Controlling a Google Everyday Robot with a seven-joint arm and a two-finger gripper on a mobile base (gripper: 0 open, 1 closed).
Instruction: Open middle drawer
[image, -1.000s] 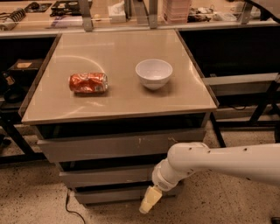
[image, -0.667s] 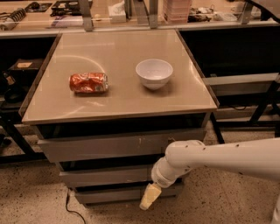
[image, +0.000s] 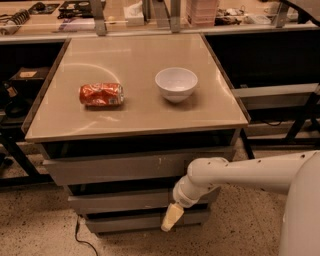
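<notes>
at the centre of the view, a low grey drawer cabinet with a smooth beige top (image: 140, 112) is seen, with three grey fronts stacked below its front edge. from four o'clock a white robot arm (image: 240, 172) is extended across the lower right corner toward the cabinet's front. the tallest, widest grey front with white scratch marks (image: 125, 169) is set at the top of the stack. directly beneath it, at six o'clock, the plain, medium-width grey front of the middle drawer (image: 117, 201) is found, and the narrowest grey front (image: 135, 222) is placed lowest, just above the speckled floor (image: 40, 225). on the beige top, a round white bowl (image: 176, 84) is stood upright at about one o'clock from the centre. a crushed red and orange drink can (image: 101, 95) is laid on its side at nine o'clock from the bowl, well apart from it. the cream-coloured gripper (image: 171, 218) is held pointing down and to the left at the right end of the middle drawer's front, its tip overlapping the lowest front. whether it is spread or closed cannot be told. a black cable (image: 79, 235) is trailed on the floor at seven o'clock from the cabinet.
</notes>
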